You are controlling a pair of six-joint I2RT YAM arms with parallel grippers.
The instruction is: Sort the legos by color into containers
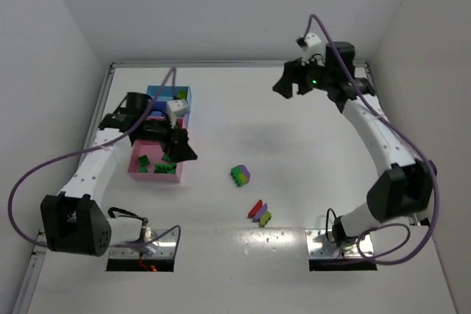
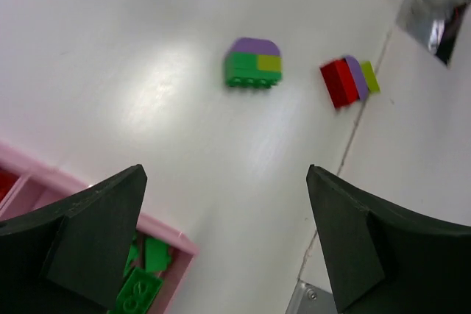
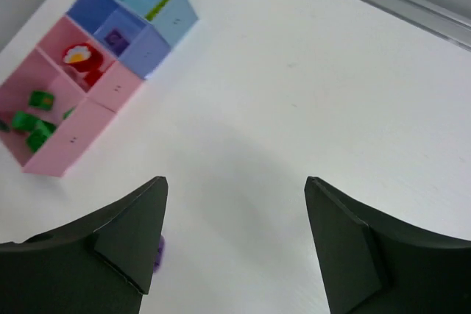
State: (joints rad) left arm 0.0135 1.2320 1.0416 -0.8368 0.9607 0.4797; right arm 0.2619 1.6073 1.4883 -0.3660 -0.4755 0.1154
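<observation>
Left gripper [image 1: 179,151] hangs with its jaws spread wide and nothing between them, over the near right corner of the big pink compartment of the trays [image 1: 156,176]. Its dark, wedge-shaped fingers [image 2: 96,233] are matte. Loose green bricks [image 1: 151,165] lie just beside it in that compartment, flat and glossy, with studs showing.

Further right on the smooth white table [image 1: 294,145] sits a small block [image 1: 240,175] of green, yellow-green and purple. It has a rounded purple cap at one end and green studs at the other. Near it, closer to the arm bases, red, purple and yellow-green pieces [image 1: 259,212] are pressed side by side in a short slanting row.

Right gripper [image 1: 288,86] is also open and empty, at the far right, well apart from all the bricks. The trays run in a line from far to near.
</observation>
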